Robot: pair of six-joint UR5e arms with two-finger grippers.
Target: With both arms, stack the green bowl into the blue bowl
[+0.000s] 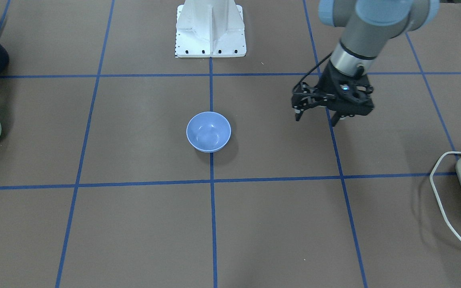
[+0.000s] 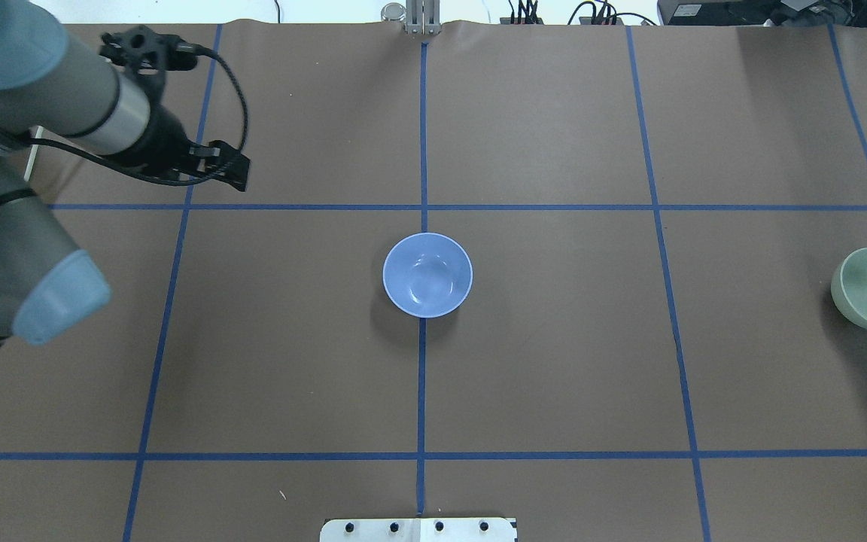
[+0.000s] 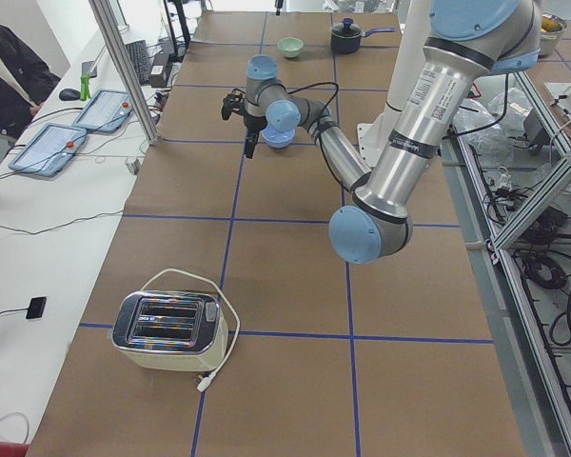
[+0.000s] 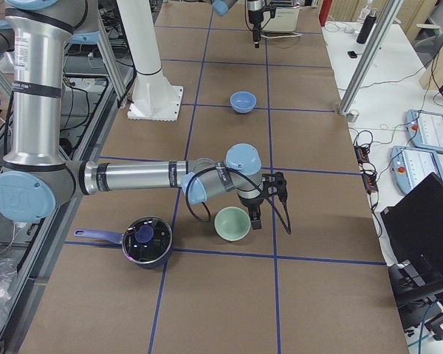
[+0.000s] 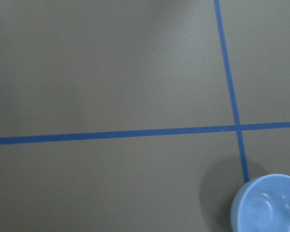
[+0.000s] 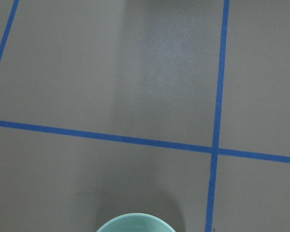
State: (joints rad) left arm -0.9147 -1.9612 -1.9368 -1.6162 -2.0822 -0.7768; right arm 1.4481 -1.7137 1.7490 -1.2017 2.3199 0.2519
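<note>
So the green bowl (image 4: 232,223) sits just beside the right gripper (image 4: 255,218) (finger state unclear); the left gripper (image 1: 316,119), spread and empty, is well away.

1. Brown counter (image 1: 142,132), marked into a grid by blue tape lines (image 1: 211,224).
2. Cream-and-chrome toaster (image 3: 167,329) near the counter's left end, by the operators' edge; white cord (image 1: 431,178) looped beside it.
3. Dark saucepan (image 4: 145,240) with glass lid near the right end, toward the robot's edge.
4. Two tablets (image 3: 76,119) on a white bench beyond the operators' edge.
</note>
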